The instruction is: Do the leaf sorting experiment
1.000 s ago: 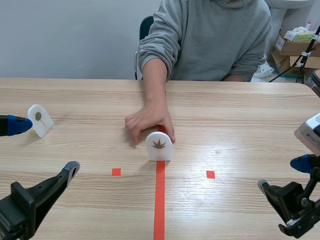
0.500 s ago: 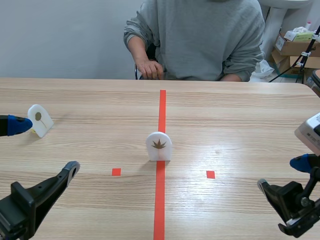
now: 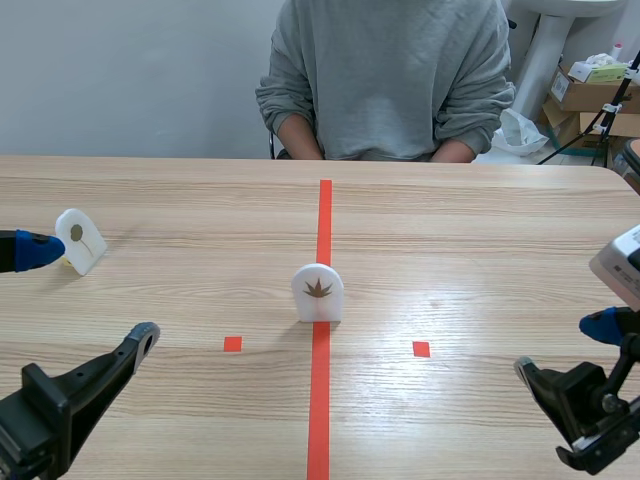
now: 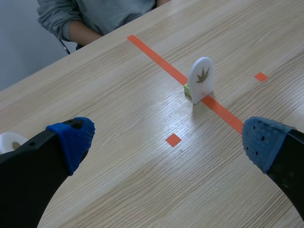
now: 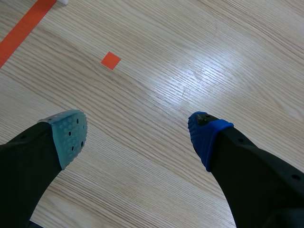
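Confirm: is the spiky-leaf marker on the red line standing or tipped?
Standing. The spiky-leaf marker sits upright on the red line, rounded top up, leaf facing the robot.

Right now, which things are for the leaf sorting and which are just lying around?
For the job: spiky-leaf tile standing on the red line; round-leaf tile near the left gripper; right gripper, both open.
Just lying about: cardboard boxes and white bag beyond the table.

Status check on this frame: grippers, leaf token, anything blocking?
Left gripper open, empty; right gripper open, empty. Spiky-leaf token upright on red centre line, untouched. Round-leaf token beside left gripper; person across, hands off tabletop.
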Controlling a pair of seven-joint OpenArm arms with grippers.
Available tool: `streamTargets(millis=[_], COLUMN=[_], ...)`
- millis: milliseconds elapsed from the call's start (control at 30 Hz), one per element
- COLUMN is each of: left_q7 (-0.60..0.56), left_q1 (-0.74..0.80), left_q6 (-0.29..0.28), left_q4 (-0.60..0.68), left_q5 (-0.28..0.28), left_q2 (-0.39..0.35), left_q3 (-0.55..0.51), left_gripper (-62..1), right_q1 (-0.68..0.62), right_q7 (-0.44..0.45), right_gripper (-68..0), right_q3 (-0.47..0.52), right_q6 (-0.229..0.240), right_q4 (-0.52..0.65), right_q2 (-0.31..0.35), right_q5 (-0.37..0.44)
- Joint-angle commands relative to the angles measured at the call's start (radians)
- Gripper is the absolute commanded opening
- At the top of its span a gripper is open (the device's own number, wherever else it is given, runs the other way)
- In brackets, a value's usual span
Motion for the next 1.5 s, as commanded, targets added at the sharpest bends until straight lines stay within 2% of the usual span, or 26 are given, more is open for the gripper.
streamTargets(millis=[0, 267, 1333, 1400, 1467], left_q7=[-0.009, 0.024, 0.029, 0.059, 0.093], left_q1=[0.0, -0.001, -0.006, -0.02, -0.051], left_q6=[0.002, 0.002, 0.002, -0.01, -0.045], left_q4=[0.004, 0.004, 0.004, 0.003, -0.008], left_q5=[-0.007, -0.007, -0.007, -0.003, 0.0], left_q2=[0.003, 0.003, 0.005, 0.005, 0.005], left_q3=[0.005, 0.005, 0.007, 0.007, 0.007], left_gripper=[1.4, 1.4, 1.4, 1.4, 1.4], right_q1=[0.009, 0.009, 0.009, 0.009, 0.009], right_q7=[0.015, 0.015, 0.015, 0.015, 0.014], right_gripper=[-23.4, -23.4, -23.4, -23.4, -23.4], right_q3=[0.008, 0.008, 0.008, 0.008, 0.008], right_q6=[0.001, 0.001, 0.001, 0.001, 0.001], right_q4=[0.012, 0.012, 0.012, 0.012, 0.012], right_q2=[0.01, 0.01, 0.01, 0.01, 0.01], right_q5=[0.011, 0.011, 0.01, 0.01, 0.01])
